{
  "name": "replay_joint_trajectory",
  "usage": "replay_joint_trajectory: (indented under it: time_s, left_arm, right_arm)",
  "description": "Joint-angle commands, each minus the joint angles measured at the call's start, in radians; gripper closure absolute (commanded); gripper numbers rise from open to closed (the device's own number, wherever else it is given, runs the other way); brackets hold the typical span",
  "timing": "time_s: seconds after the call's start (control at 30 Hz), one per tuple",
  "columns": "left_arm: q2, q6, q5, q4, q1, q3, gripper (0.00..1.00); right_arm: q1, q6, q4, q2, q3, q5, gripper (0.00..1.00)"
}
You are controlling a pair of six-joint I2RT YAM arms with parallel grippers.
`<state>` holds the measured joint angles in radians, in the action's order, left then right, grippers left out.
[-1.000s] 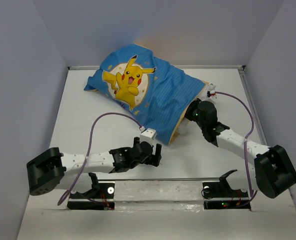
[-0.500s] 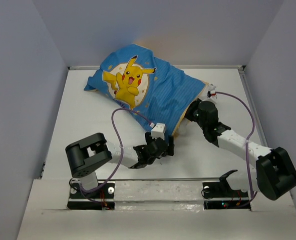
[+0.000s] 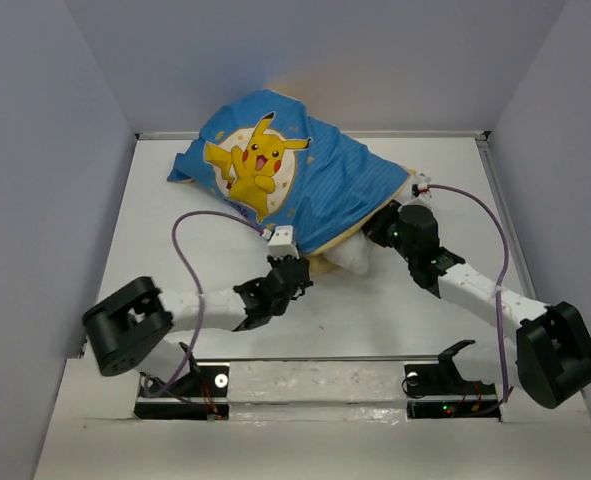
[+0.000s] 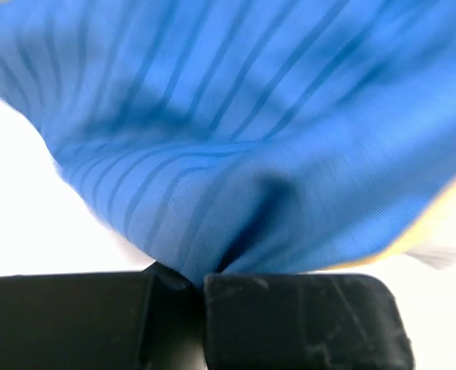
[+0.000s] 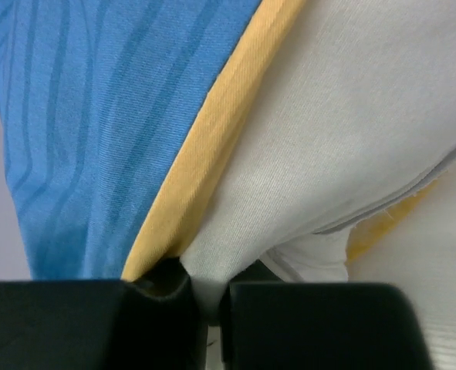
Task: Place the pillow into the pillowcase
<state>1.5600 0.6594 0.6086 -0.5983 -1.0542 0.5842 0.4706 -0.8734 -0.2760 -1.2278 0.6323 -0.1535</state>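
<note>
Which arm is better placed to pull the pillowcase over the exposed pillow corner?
Left, probably: left gripper pinches only blue pillowcase near the pillow corner; right gripper seems to pinch both.

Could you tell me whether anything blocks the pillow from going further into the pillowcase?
Nothing visible does. The pillow pokes out of the pillowcase at its open near edge; the left end effector pinches blue fabric there, the right end effector the yellow hem.
</note>
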Motion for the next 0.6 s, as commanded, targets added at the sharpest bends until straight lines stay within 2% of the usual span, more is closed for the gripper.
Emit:
replay_joint_trajectory:
  time_s: [0.0,0.03,0.07,0.1,0.13,0.17,0.23,0.3,0.4,0.47,0.57]
  left_arm:
    - [-0.387,0.000,-0.003,0.145,0.008,-0.064,1.00]
    - [-0.546,0.005,-0.018,0.249,0.017,-0.063,1.00]
    - [-0.620,0.003,-0.036,0.300,0.032,-0.052,1.00]
    - [-0.694,0.002,-0.041,0.399,0.046,-0.035,1.00]
    - [-0.816,-0.001,-0.052,0.441,0.059,0.010,1.00]
    - [-0.863,-0.013,-0.067,0.477,0.072,0.040,1.00]
    - [-0.949,-0.046,-0.070,0.587,0.108,0.153,1.00]
    - [-0.965,-0.079,-0.067,0.647,0.117,0.236,1.00]
    - [-0.928,-0.176,-0.066,0.725,0.118,0.400,1.00]
    - [-0.876,-0.217,-0.064,0.735,0.118,0.509,1.00]
    - [-0.781,-0.302,-0.099,0.712,0.118,0.667,1.00]
  right_arm:
    - [-0.006,0.166,0.039,0.051,0.065,0.200,0.68]
    - [0.016,0.216,0.107,0.039,0.104,0.268,0.58]
    - [0.035,0.264,0.259,0.015,0.194,0.370,0.50]
    - [0.069,0.378,0.341,0.007,0.237,0.402,0.39]
    - [0.109,0.430,0.418,0.004,0.278,0.411,0.35]
    - [0.199,0.470,0.537,0.004,0.317,0.399,0.30]
    - [0.270,0.545,0.612,0.027,0.404,0.382,0.19]
    - [0.318,0.568,0.673,0.051,0.454,0.429,0.16]
    - [0.318,0.571,0.681,0.163,0.541,0.496,0.14]
    - [0.318,0.576,0.679,0.198,0.575,0.479,0.13]
    - [0.318,0.587,0.690,0.199,0.636,0.359,0.13]
